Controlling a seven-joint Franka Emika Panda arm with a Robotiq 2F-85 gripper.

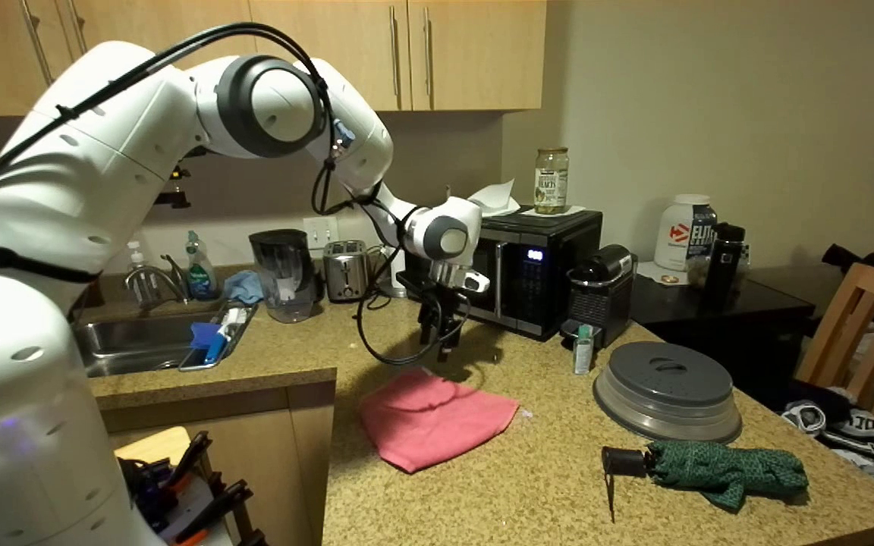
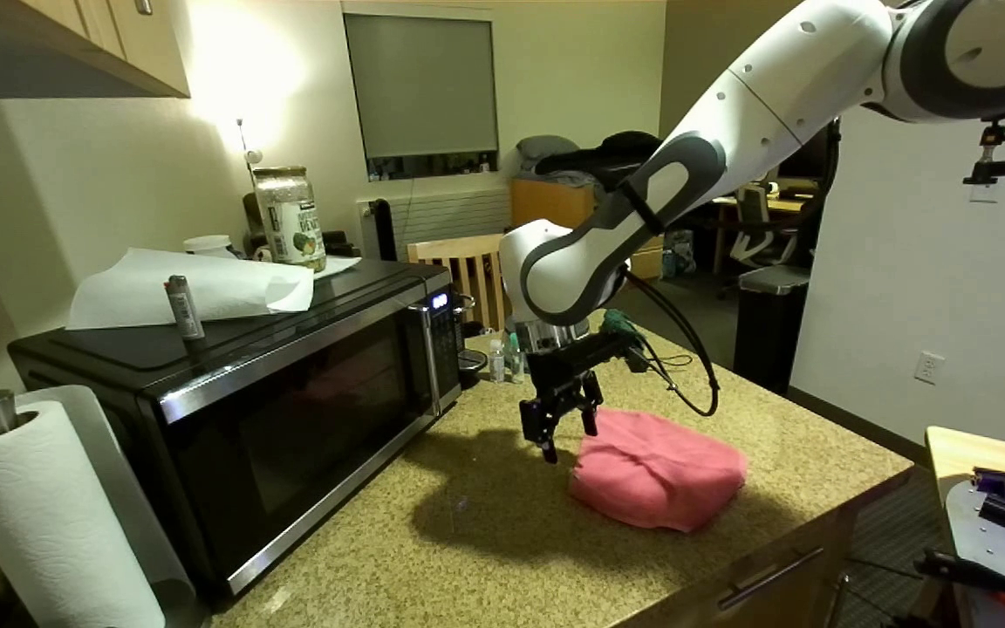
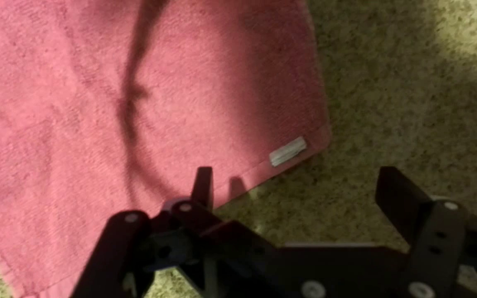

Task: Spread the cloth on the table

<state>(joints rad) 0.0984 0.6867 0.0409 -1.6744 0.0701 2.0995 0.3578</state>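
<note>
The cloth (image 1: 437, 425) seems light and soft, so better to pinch it at the labelled corner (image 3: 318, 134). The gripper (image 3: 295, 174) has its jaws apart, empty.

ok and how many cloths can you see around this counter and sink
2 that show clearly. The pink cloth lies on the counter near the gripper; a bunched blue one is by the sink. The arm could be hiding more.
</note>
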